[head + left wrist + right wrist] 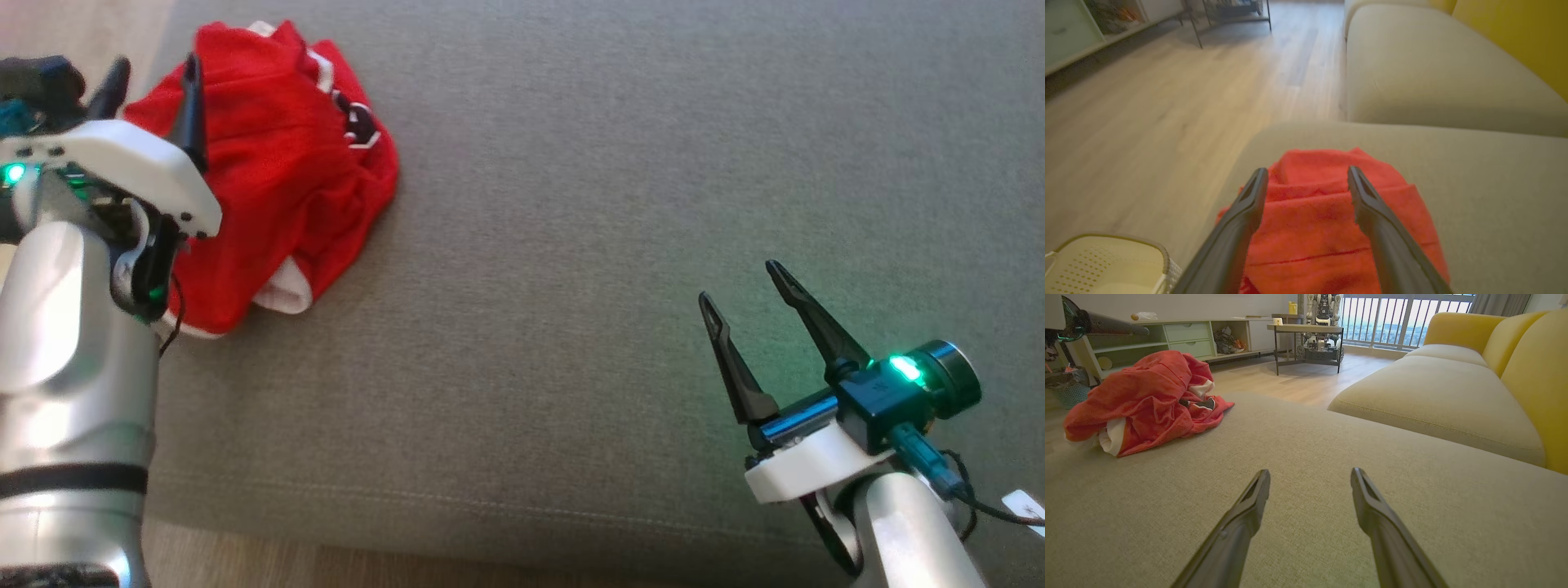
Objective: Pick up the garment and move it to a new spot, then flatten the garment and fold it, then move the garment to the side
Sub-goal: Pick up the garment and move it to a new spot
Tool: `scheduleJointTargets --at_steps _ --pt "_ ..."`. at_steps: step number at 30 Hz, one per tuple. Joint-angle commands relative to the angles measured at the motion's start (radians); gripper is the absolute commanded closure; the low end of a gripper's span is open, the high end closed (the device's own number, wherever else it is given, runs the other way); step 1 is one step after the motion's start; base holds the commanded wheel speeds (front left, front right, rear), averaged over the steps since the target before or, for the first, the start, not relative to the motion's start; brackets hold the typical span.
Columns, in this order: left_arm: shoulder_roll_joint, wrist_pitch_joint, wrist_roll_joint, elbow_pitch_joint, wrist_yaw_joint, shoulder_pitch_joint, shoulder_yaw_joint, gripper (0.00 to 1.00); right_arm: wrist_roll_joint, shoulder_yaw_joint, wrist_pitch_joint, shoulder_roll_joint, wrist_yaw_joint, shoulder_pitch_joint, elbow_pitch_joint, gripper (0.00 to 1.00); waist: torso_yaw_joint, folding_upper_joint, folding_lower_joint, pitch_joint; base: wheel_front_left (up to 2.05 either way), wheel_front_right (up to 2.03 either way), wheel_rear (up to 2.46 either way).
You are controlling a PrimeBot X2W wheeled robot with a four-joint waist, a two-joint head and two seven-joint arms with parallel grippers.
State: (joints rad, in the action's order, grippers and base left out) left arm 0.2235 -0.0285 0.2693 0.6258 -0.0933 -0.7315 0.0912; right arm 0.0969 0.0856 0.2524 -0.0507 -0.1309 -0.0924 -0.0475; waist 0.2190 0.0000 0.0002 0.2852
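The red garment (286,180) lies bunched near the left edge of the sofa (571,245). Its long axis runs near to far, and a white-trimmed opening faces the near side. The left end effector (157,73) hangs over it, fingers spread. The right end effector (739,283), likewise spread, is well apart over bare cushion. A pale basket (1159,249) stands beside the sofa, contents unclear.
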Motion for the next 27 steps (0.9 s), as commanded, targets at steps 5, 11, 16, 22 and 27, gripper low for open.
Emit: scheduleJointTargets --at_steps 5,11,16,22,27 --pt "0.071 -0.126 0.024 0.127 -0.022 -0.096 0.003 0.00 0.007 0.031 0.009 0.001 0.000 -0.043 0.039 0.00 -0.036 0.0000 -0.0002 0.033 0.00 0.00 0.00" --pt "0.076 -0.191 0.050 0.259 -0.032 -0.134 0.034 0.00 0.018 0.029 0.009 0.001 0.000 -0.060 0.043 0.00 -0.052 0.0000 -0.0002 0.068 0.00 0.00 0.00" --pt "0.057 -0.153 0.062 0.316 -0.035 -0.142 0.060 0.00 0.022 0.022 0.009 0.001 0.000 -0.065 0.052 0.00 -0.044 0.0000 -0.0002 0.103 0.00 0.00 0.00" --pt "0.046 -0.042 0.110 0.341 -0.037 -0.144 0.108 1.00 0.025 0.028 0.009 0.001 0.000 -0.087 0.052 0.00 -0.035 0.0000 -0.0002 0.131 0.00 0.00 0.00" --pt "0.072 0.114 0.136 0.299 -0.037 -0.159 0.145 1.00 0.014 0.035 0.009 0.001 0.000 -0.087 0.039 0.00 -0.025 0.0000 -0.0002 0.105 0.00 0.00 0.00"
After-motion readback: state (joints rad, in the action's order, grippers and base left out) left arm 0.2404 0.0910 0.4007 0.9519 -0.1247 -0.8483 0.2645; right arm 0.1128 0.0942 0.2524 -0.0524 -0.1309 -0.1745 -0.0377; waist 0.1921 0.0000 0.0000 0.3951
